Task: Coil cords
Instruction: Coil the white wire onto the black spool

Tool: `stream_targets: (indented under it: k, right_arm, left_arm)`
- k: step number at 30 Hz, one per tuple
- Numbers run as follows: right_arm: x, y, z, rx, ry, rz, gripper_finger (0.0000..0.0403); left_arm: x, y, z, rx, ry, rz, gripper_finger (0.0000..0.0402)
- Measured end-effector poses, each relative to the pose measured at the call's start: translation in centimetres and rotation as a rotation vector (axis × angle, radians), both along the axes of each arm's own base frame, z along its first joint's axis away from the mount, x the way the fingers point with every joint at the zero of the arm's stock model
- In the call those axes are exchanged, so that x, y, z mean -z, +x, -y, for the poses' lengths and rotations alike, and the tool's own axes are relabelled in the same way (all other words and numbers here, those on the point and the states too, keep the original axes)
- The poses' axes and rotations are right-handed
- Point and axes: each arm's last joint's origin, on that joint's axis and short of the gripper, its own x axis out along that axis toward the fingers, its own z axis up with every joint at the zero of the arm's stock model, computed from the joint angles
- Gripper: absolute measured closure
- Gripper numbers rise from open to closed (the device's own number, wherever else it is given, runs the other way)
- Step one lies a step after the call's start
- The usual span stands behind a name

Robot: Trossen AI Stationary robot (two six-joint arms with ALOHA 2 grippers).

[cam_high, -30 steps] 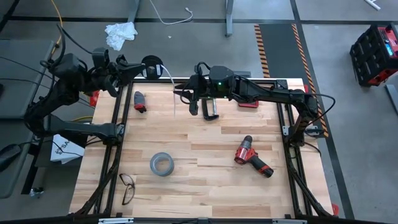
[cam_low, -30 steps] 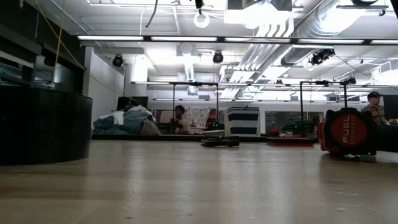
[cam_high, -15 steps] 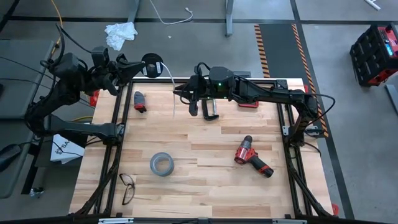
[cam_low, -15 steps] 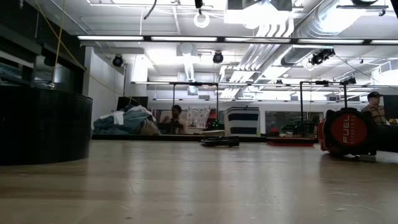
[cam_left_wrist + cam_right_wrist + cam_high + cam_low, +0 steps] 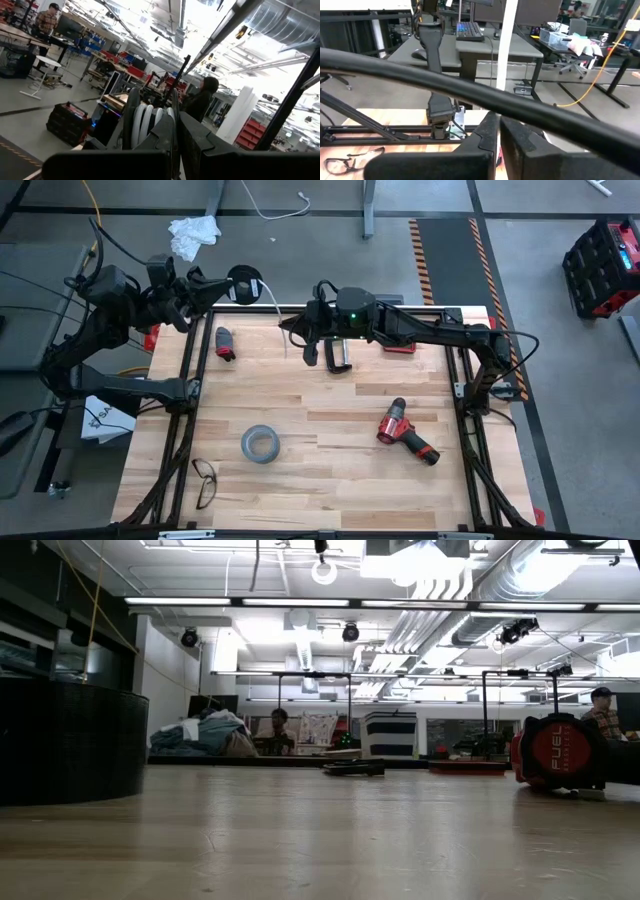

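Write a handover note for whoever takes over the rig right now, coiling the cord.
Left hand: shut on the black round disc, just past the table's far edge, near its left corner.
Right hand: shut on the white cable, over the table's far edge.
Done: some turns look wound on the disc.
Left: the loose length between disc and right hand is not yet coiled.

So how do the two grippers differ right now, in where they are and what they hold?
The left gripper sits past the table's far-left edge, shut on the black disc. The right gripper is over the table's far middle, shut on the white cable hanging from that disc. Both are raised and closed, sharing one cord.
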Motion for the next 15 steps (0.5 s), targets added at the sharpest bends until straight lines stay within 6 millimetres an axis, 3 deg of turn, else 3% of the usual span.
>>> stream_targets:
  k: [4,9,15]
  right_arm:
    - [-0.2,0.3,-1.3,-0.022,-0.011,0.03,0.04]
    - [-0.4,1.5,-3.5,-0.081,-0.037,0.146,0.0402]
    - [-0.2,2.2,-4.7,-0.109,-0.098,0.207,0.0402]
  left_arm:
    - [0.2,0.7,-0.3,-0.024,-0.071,0.009,0.0397]
    - [0.3,3.2,-1.1,0.002,-0.192,0.062,0.0397]
    - [0.9,6.0,-1.6,0.145,-0.464,0.114,0.0397]
